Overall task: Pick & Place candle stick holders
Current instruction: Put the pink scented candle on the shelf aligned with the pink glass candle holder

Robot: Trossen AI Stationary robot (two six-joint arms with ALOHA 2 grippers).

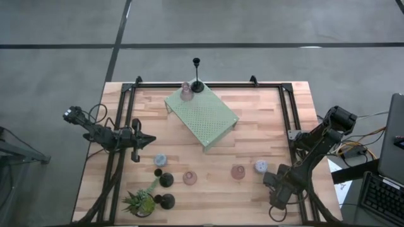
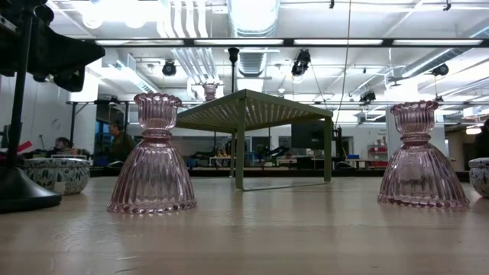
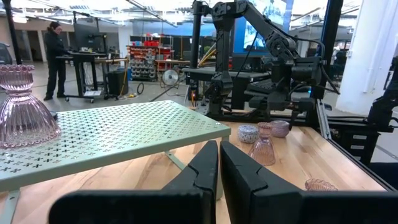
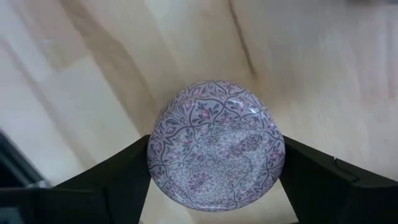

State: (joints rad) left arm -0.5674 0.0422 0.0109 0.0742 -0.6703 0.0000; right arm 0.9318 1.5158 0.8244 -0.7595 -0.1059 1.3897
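Note:
A pale round holder with a purple pattern [image 4: 216, 163] stands on the wood at the near right [image 1: 261, 166], with my right gripper [image 4: 216, 165] pointing down on it [image 1: 268, 178]. Two pink ribbed holders [image 2: 153, 156] [image 2: 422, 156] stand on their wide bases near the front. A second patterned holder [image 1: 160, 159] and two black holders [image 1: 165, 180] [image 1: 167, 202] stand at the near left. On the green stand [image 1: 202, 116] a pink holder [image 1: 186, 93] and a black stemmed one [image 1: 197, 85] stand. My left gripper [image 3: 219, 168] waits shut at the left [image 1: 151, 141]. My right gripper has the patterned holder between its two fingers, one finger [image 4: 124, 171] on each of two opposite sides [image 4: 155, 165] of the round body. The fingers come from above, pointing down. The holder stands on the table with its domed top up.
A small spiky green plant [image 1: 142, 202] stands at the near left corner beside the black holders. The green stand takes up the table's far middle. Black frame rails [image 1: 287, 120] run along the table's edges. A person [image 3: 55, 59] stands in the room beyond.

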